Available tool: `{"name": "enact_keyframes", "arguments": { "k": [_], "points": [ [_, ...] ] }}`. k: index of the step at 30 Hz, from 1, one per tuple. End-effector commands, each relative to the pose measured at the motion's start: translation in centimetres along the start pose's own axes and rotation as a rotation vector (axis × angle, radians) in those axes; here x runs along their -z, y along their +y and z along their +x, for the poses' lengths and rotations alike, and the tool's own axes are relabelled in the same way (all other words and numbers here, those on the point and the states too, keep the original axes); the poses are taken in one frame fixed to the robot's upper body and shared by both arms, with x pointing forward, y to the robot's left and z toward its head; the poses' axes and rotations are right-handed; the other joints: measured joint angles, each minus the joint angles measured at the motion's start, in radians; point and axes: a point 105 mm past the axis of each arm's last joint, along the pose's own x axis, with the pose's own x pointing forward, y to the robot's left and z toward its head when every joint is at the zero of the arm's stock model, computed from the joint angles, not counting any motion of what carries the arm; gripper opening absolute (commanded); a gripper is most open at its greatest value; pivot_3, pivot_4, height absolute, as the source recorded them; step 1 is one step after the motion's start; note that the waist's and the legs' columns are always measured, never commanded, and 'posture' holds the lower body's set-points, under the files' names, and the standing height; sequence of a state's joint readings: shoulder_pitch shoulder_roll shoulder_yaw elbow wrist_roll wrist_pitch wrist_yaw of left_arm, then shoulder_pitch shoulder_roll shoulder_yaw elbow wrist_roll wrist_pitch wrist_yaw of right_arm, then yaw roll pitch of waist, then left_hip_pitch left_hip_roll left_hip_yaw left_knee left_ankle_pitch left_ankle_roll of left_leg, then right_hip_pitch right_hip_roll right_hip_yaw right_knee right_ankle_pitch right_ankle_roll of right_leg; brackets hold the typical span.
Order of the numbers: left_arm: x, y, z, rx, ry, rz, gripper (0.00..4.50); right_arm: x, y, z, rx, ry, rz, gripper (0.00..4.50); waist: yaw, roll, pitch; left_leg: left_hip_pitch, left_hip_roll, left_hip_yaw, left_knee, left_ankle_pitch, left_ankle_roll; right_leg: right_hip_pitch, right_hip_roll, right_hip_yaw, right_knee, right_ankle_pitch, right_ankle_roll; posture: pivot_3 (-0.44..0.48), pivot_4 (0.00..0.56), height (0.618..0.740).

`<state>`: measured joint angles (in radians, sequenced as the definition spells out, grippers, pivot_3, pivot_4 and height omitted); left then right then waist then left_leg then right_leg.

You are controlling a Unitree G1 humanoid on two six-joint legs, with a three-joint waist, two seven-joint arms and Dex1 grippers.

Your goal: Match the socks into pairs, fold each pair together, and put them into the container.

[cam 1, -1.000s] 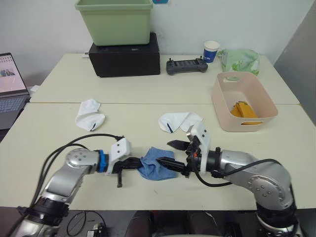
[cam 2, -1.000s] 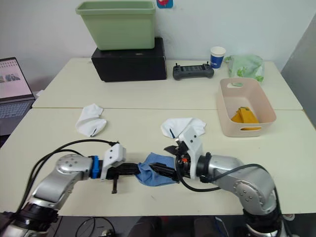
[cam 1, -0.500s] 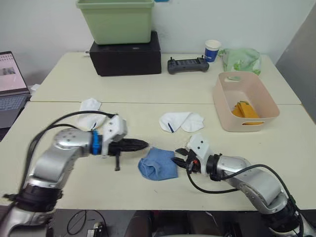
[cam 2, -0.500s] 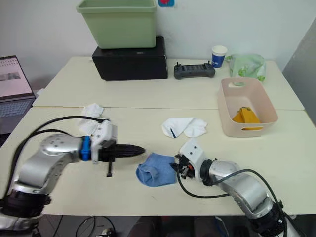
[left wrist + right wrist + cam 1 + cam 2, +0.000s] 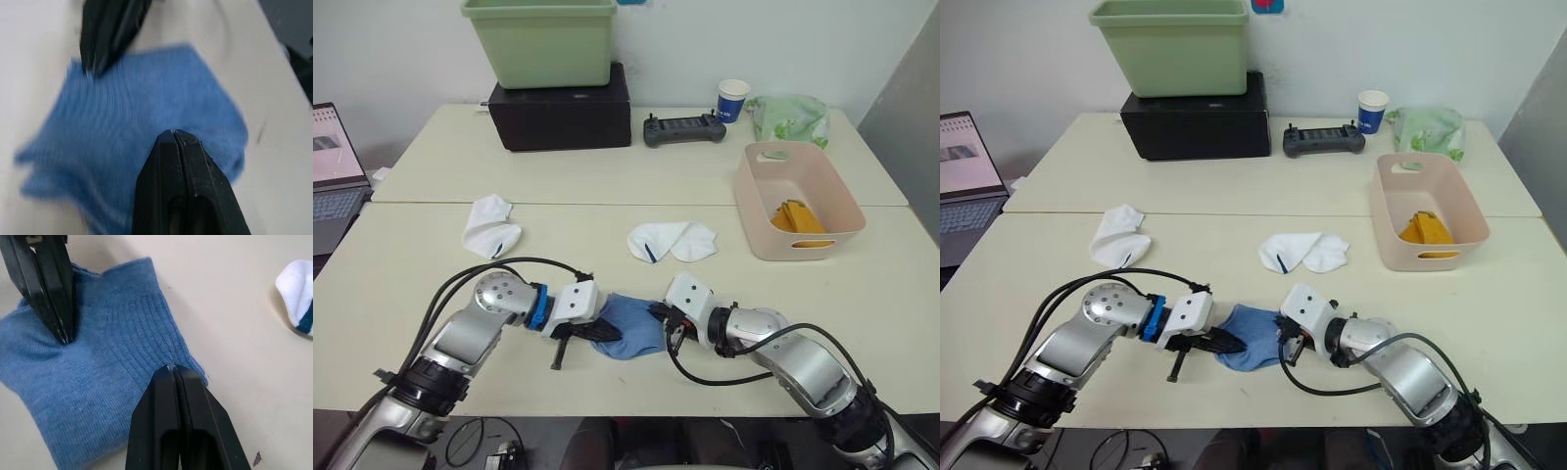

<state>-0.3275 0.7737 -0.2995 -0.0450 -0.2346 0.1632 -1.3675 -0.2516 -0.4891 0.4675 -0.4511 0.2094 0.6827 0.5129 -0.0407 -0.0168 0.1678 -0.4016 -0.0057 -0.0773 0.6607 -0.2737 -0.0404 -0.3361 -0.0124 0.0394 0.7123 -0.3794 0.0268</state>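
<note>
now that the left pincer [image 5: 597, 333] has swung back, both it and the right pincer [image 5: 664, 322] are shut, at opposite ends of the blue socks [image 5: 631, 325]; fold looks underway, tub [image 5: 847, 230] next.
</note>
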Motion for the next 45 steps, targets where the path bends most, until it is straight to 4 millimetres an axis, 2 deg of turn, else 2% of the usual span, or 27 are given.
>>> {"name": "enact_keyframes", "arguments": {
  "k": [1, 4, 11, 15, 20, 24, 26, 28, 33, 36, 41, 45],
  "points": [
    [-2.2, 0.3, -1.2, -0.03, -0.055, 0.016, 0.0, -3.4, -0.2, -1.2, -0.017, -0.159, -0.028, 0.05, 0.001, -0.001, 0.002, 0.0, 0.0, 0.0, 0.0, 0.0, 0.0, 0.0, 0.0, 0.0, 0.0, 0.0, 0.0, 0.0, 0.15, 0.725],
    [-3.2, 0.7, -1.5, -0.064, -0.078, 0.01, 0.0, -3.4, 0.6, -1.0, -0.076, -0.153, -0.048, 0.05, 0.002, -0.002, 0.003, 0.0, 0.0, 0.0, 0.0, 0.0, 0.0, 0.0, 0.0, 0.0, 0.0, 0.0, 0.0, 0.0, 0.15, 0.725],
    [-0.6, 0.8, -0.9, -0.086, -0.006, -0.045, 0.0, -0.6, 2.1, 0.0, -0.168, -0.03, -0.122, 0.05, 0.002, -0.002, 0.003, 0.0, 0.0, 0.0, 0.0, 0.0, 0.0, 0.0, 0.0, 0.0, 0.0, 0.0, 0.0, 0.0, 0.15, 0.725],
    [1.2, 0.9, -0.3, -0.088, 0.037, -0.042, 0.0, 0.8, 1.1, -0.5, -0.085, -0.001, -0.09, 0.05, 0.008, -0.002, 0.003, 0.0, 0.0, 0.0, 0.0, 0.0, 0.0, 0.0, 0.0, 0.0, 0.0, 0.0, 0.0, 0.0, 0.15, 0.725],
    [1.0, 1.2, 0.1, -0.094, 0.023, -0.029, 0.0, 0.5, -0.2, -1.1, 0.014, -0.052, -0.038, 0.05, 0.009, -0.002, 0.003, 0.001, -0.001, 0.0, 0.0, 0.0, 0.0, 0.001, -0.001, 0.0, 0.0, 0.0, 0.0, 0.0, 0.15, 0.725],
    [0.4, 1.7, 0.1, -0.112, -0.003, -0.024, 0.0, 0.0, -2.1, -2.6, 0.129, -0.095, -0.021, 0.91, 0.01, -0.002, 0.003, 0.001, -0.001, 0.0, 0.001, 0.0, 0.0, 0.001, -0.001, -0.001, 0.0, 0.0, 0.0, 0.0, 0.15, 0.725],
    [-0.2, 1.9, 0.1, -0.122, -0.025, -0.018, 0.0, -1.1, -2.5, -3.6, 0.158, -0.14, -0.018, 1.65, 0.009, -0.002, 0.003, 0.0, -0.001, 0.0, 0.001, 0.0, 0.0, 0.001, -0.001, 0.0, 0.0, 0.0, 0.0, 0.0, 0.15, 0.725],
    [-1.0, 2.1, -0.1, -0.136, -0.055, -0.017, 0.0, -1.9, -2.1, -4.2, 0.139, -0.168, -0.019, 2.32, 0.009, -0.002, 0.003, 0.0, -0.001, 0.0, 0.0, 0.0, 0.0, 0.001, -0.001, -0.001, 0.0, 0.0, 0.0, 0.0, 0.15, 0.725],
    [-2.8, 2.2, -1.2, -0.144, -0.094, -0.022, 0.0, -3.1, 0.2, -3.8, 0.015, -0.183, -0.055, 2.32, 0.007, -0.002, 0.003, 0.0, 0.0, 0.0, 0.0, 0.0, 0.0, 0.001, 0.0, -0.001, 0.001, 0.0, 0.0, 0.0, 0.15, 0.725],
    [-2.1, 2.0, -1.3, -0.14, -0.06, -0.022, 0.0, -3.0, 1.2, -2.7, -0.053, -0.167, -0.06, 1.72, 0.005, -0.002, 0.003, 0.001, 0.0, 0.0, 0.0, 0.0, 0.0, 0.001, 0.0, 0.0, 0.001, 0.0, 0.0, 0.0, 0.15, 0.725],
    [0.4, 2.2, -0.9, -0.162, -0.004, -0.061, 0.0, -1.5, 2.7, -1.0, -0.165, -0.08, -0.127, 0.03, 0.008, -0.002, 0.003, 0.001, 0.0, 0.0, 0.0, 0.0, 0.0, 0.001, 0.0, -0.001, 0.001, 0.0, 0.0, 0.0, 0.15, 0.725],
    [2.4, 1.9, -0.1, -0.141, 0.04, -0.066, 0.0, 0.3, 3.1, -1.2, -0.2, -0.001, -0.155, 0.03, 0.01, -0.002, 0.003, 0.001, -0.001, 0.0, 0.001, 0.0, 0.0, 0.001, -0.001, -0.001, 0.0, 0.0, 0.0, 0.0, 0.15, 0.725]
  ]
}}
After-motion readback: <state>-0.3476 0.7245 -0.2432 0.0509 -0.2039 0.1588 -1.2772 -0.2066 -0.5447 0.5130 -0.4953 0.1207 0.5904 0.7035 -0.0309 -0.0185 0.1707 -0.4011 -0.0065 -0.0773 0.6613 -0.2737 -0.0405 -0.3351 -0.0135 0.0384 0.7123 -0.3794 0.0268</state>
